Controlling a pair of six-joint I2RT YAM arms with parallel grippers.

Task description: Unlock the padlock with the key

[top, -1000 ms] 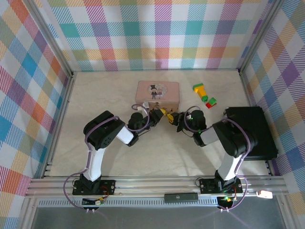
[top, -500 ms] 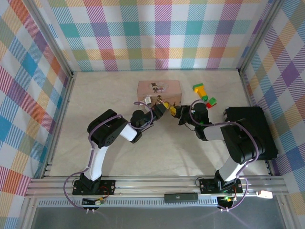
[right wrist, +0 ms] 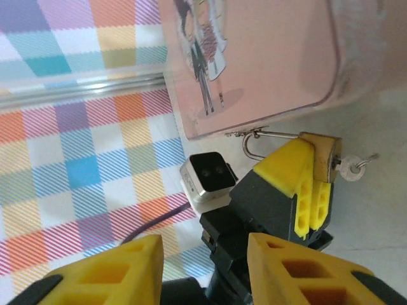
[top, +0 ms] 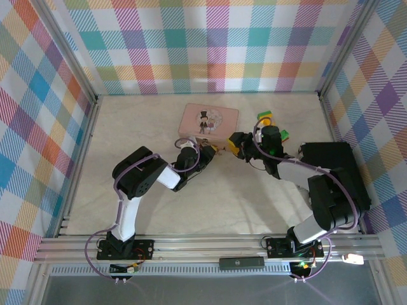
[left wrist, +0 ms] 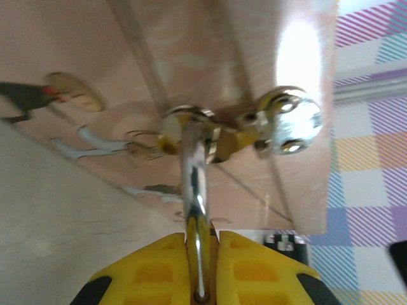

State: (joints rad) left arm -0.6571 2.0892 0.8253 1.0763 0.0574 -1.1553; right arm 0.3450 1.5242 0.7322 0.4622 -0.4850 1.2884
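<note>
The small brass padlock [right wrist: 325, 157] is up against the near edge of the pink tin [right wrist: 254, 57], its thin silver shackle [right wrist: 253, 143] pointing left. The tiny grey key [right wrist: 353, 167] sticks out of the padlock's right end. My left gripper [top: 208, 153] is shut on the padlock, and its yellow fingers [right wrist: 299, 184] clamp the body. In the left wrist view a silver bar of the padlock [left wrist: 194, 184] runs up between the closed pads. A little to the right, my right gripper [top: 236, 143] stands open, apart from the key, with nothing between its fingers [right wrist: 299, 270].
The pink tin [top: 210, 121] lies just beyond both grippers. A yellow-green-red toy block [top: 267, 118] sits behind the right arm. A black case [top: 334, 175] lies at the right wall. Checkered walls close the table on three sides.
The right gripper, shut at the key a second ago, has opened and lifted. The left gripper keeps its hold on the padlock near the tin.
</note>
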